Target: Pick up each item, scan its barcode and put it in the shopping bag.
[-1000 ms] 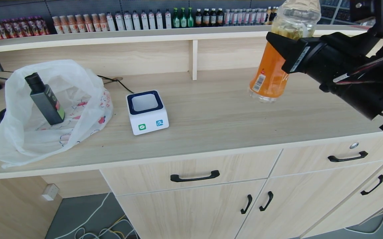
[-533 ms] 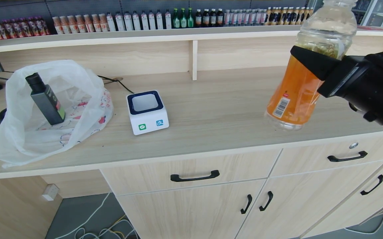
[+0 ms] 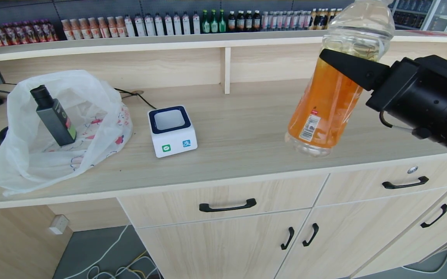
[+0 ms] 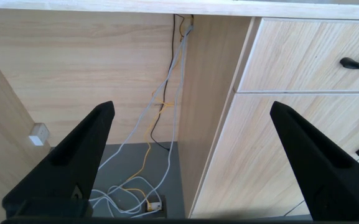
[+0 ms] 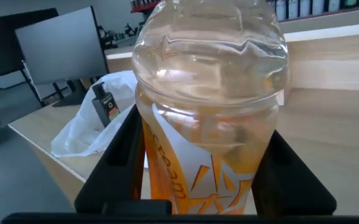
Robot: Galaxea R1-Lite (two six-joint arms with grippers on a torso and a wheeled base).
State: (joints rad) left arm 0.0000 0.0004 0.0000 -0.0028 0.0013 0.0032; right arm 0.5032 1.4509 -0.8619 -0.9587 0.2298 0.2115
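While the R gripper (image 3: 344, 62) is clamped across the upper body of the orange drink bottle (image 3: 324, 104), the bottle hangs above the counter (image 3: 239, 128), tilted, with its clear neck end high and its base low and toward the robot's left. One black finger (image 3: 349, 69) crosses the front of the bottle just below the clear section. In the right wrist view both fingers (image 5: 126, 152) press its sides – no gap shows btwn pad and plastic. The barcode label (image 3: 309, 128) sits near the base and faces the head camera.

The scanner (image 3: 172, 130), a white box w/ a dark-rimmed window on top, stands on the counter to the bottle's left, well apart from it. Further left lies the shopping bag (image 3: 26, 155), white and translucent, mouth open; a dark bottle (image 3: 53, 116) leans inside it, cap uppermost. A black cable (image 3: 142, 99) runs along the counter behind bag and scanner.

The L gripper (image 4: 191, 162) is spread wide and holds nothing. It sits below counter level, facing the cabinet front – loose cables (image 4: 160, 124) hang in the recess and a drawer handle (image 4: 358, 63) is to one side.

Background: a shelf (image 3: 192, 38) carrying a row of bottled drinks (image 3: 169, 23).
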